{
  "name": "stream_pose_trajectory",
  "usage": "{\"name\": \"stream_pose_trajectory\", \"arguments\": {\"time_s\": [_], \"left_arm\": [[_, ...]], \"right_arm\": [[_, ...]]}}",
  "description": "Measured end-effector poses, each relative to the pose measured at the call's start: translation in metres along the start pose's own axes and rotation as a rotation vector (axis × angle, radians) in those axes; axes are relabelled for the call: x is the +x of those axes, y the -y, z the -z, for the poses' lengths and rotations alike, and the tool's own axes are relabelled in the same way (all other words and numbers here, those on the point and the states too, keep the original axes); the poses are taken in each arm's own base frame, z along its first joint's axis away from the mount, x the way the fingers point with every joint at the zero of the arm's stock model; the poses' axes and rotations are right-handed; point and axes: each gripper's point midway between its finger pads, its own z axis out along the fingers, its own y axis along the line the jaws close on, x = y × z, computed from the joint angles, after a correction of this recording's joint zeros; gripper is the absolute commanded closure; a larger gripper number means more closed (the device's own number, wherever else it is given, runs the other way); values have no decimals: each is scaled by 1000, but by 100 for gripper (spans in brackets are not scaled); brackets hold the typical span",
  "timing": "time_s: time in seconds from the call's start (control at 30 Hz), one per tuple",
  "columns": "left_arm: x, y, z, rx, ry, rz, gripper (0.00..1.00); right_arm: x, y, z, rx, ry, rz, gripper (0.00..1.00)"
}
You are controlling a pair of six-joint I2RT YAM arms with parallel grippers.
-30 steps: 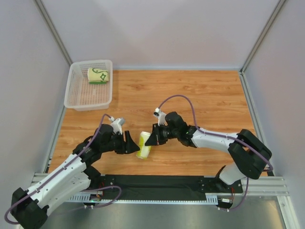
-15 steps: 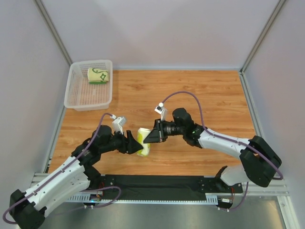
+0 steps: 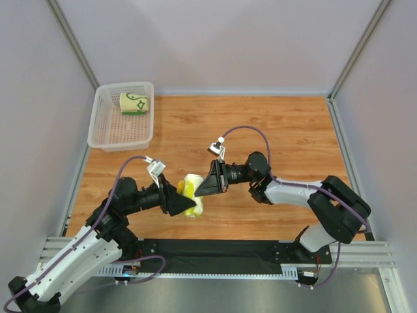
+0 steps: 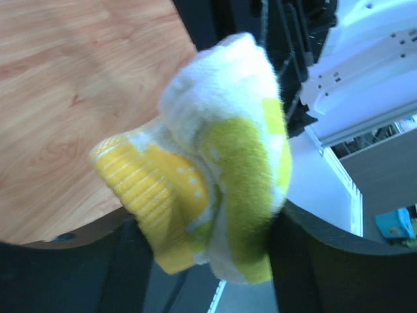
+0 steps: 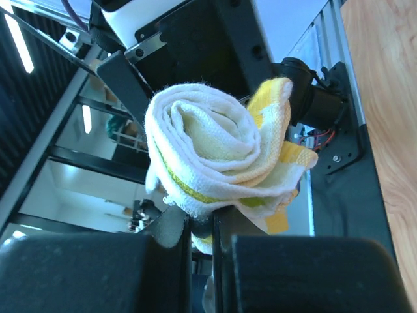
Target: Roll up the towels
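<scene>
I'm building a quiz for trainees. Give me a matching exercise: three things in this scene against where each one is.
1 green-lined towel
2 yellow-blotched towel
3 white basket

A far left corner of the table
B gripped between left gripper and right gripper
C inside the basket

Pairs: 1-C, 2-B, 3-A

The rolled cream terry towel (image 3: 195,207) has yellow-green blotches and an orange-yellow ribbed edge. Inside the white plastic mesh basket (image 3: 111,134), the rolled cream cloth (image 3: 135,103) bears dark green lines.
</scene>
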Motion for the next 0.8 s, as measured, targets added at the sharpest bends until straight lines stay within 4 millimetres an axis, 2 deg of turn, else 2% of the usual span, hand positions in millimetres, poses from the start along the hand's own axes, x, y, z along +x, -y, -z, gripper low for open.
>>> {"name": "stream_pose_trajectory", "arguments": {"time_s": [0.03, 0.07, 0.17, 0.23, 0.27, 0.33, 0.4, 0.43, 0.5, 0.53, 0.57, 0.67, 0.8], "left_arm": [[0, 2, 0, 9, 2, 1, 44], [-1, 5, 1, 16, 3, 2, 59], [-3, 11, 4, 31, 5, 4, 82], [-6, 14, 7, 19, 10, 10, 87], [-7, 14, 9, 9, 10, 12, 99], [-9, 13, 11, -21, 10, 21, 100], [-9, 10, 13, -56, -2, 34, 100], [-9, 7, 14, -79, -10, 41, 100], [-10, 0, 15, -139, -18, 56, 100], [-13, -6, 16, -185, -14, 63, 100], [-17, -13, 18, -235, -5, 68, 100], [-25, -39, 25, -395, 21, 80, 100], [-37, -58, 31, -532, 26, 89, 100]], "right_arm": [[0, -1, 0, -11, -5, -23, 100], [0, 0, -1, -16, -7, -53, 100], [-1, 1, -1, -18, -2, -85, 100], [-2, -1, -1, -26, 4, -73, 100], [-3, -2, -2, -29, 8, -63, 100], [-5, 0, -2, -15, 22, -27, 100], [-5, 4, -3, 32, 31, 27, 94], [-7, 6, -3, 74, 33, 64, 77], [-11, 9, -3, 180, 35, 123, 61], [-15, 7, -1, 223, 35, 159, 51], [-18, 5, 3, 260, 34, 188, 45], [-29, 5, 19, 366, 51, 232, 40], [-42, 38, 54, 571, 109, 181, 38]]}}
